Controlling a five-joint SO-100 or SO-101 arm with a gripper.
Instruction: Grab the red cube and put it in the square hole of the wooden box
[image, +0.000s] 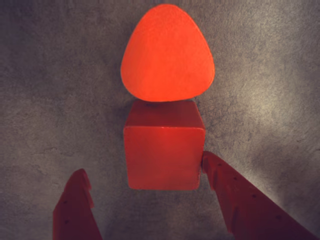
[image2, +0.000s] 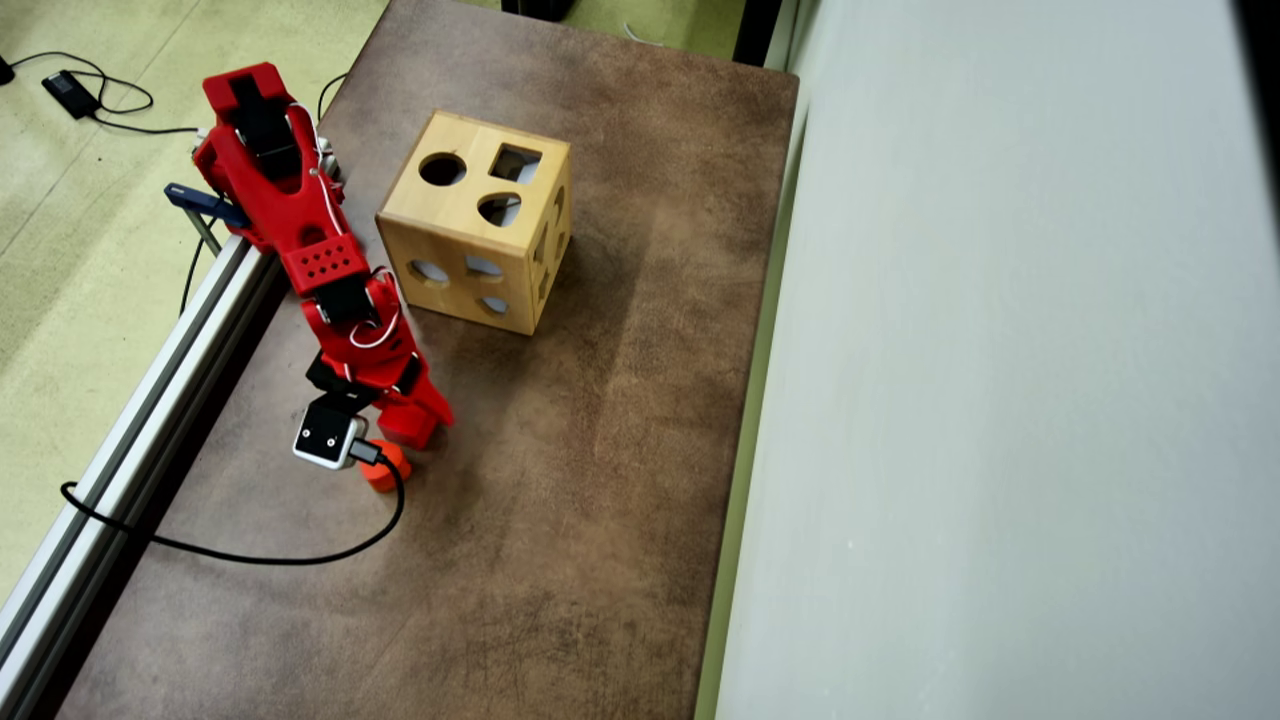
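The red cube (image: 164, 156) rests on the grey-brown table, in the middle of the wrist view. My red gripper (image: 144, 166) is open around it. The right finger (image: 235, 192) touches the cube's right edge, and the left finger (image: 75, 207) stands apart from it on the left. In the overhead view the gripper (image2: 400, 432) points down at the table's left part, and I cannot tell the cube apart from it there. The wooden box (image2: 475, 225) stands further back, its square hole (image2: 515, 162) on the top face.
An orange rounded-triangle block (image: 167, 52) lies right next to the cube, touching or almost touching it; it also shows in the overhead view (image2: 385, 472). The camera's black cable (image2: 250, 555) loops over the table. A metal rail (image2: 130, 420) runs along the left edge.
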